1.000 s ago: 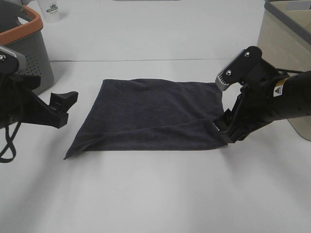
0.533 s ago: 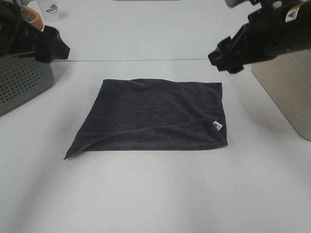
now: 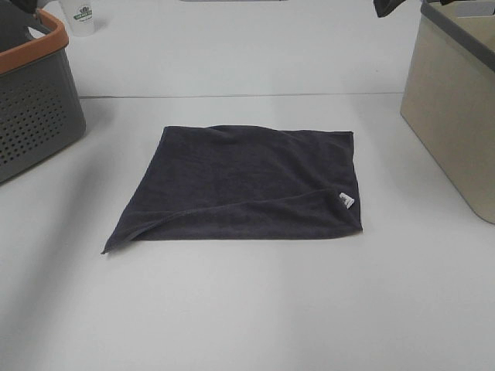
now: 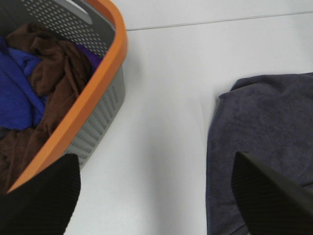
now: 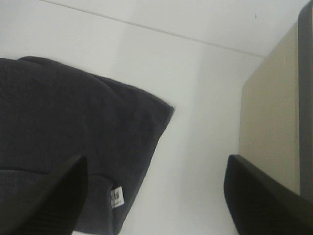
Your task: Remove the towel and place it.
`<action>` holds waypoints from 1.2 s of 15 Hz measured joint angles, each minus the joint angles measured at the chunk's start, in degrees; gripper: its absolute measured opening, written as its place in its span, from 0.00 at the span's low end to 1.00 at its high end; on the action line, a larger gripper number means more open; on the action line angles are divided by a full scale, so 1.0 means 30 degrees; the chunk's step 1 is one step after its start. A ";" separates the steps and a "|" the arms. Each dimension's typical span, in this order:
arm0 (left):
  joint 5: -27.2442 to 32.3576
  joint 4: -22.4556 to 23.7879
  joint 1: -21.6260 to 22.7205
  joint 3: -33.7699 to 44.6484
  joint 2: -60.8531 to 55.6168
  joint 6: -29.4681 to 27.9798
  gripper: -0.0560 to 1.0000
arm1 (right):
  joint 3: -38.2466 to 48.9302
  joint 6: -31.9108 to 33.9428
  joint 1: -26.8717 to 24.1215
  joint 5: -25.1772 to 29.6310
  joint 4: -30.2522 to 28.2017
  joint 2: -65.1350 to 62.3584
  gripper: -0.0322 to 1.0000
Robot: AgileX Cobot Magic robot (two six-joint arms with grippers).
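Note:
The dark charcoal-grey towel (image 3: pixel 247 182) lies flat on the white table, folded over along its front edge, with a small white tag (image 3: pixel 346 200) at its right front corner. It also shows in the left wrist view (image 4: pixel 264 142) and the right wrist view (image 5: pixel 68 127), where the tag (image 5: pixel 116 197) is visible. My left gripper (image 4: pixel 154 205) is open and empty, high above the table between basket and towel. My right gripper (image 5: pixel 154 200) is open and empty, high above the towel's right edge. In the exterior view only dark bits of both arms show.
A grey perforated basket with an orange rim (image 3: pixel 31 100) stands at the left, holding brown and blue cloths (image 4: pixel 44 83). A beige bin with a grey rim (image 3: pixel 452 108) stands at the right. A white cup (image 3: pixel 80 15) stands at the back left.
Both arms have risen and drawn back almost out of the exterior view. The right gripper has left the towel's tagged corner. The towel has not moved.

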 joint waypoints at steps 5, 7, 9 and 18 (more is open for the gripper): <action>0.4660 -0.0955 0.3209 -0.1528 0.0000 0.0382 0.79 | -0.4813 -0.1127 -0.2196 0.6570 0.1413 0.2445 0.76; 0.6073 -0.0726 0.4030 -0.1528 -0.0095 0.0516 0.79 | -0.4870 -0.1165 -0.2196 0.6723 0.1451 0.2044 0.76; 0.6092 -0.0649 0.4431 -0.1089 -0.0630 0.0497 0.79 | -0.4622 -0.1184 -0.2177 0.6761 0.1451 0.1490 0.76; 0.5672 0.0382 0.4545 0.9358 -1.4324 0.0879 0.79 | 0.8671 -0.2139 -0.2177 0.6875 0.1490 -1.0065 0.76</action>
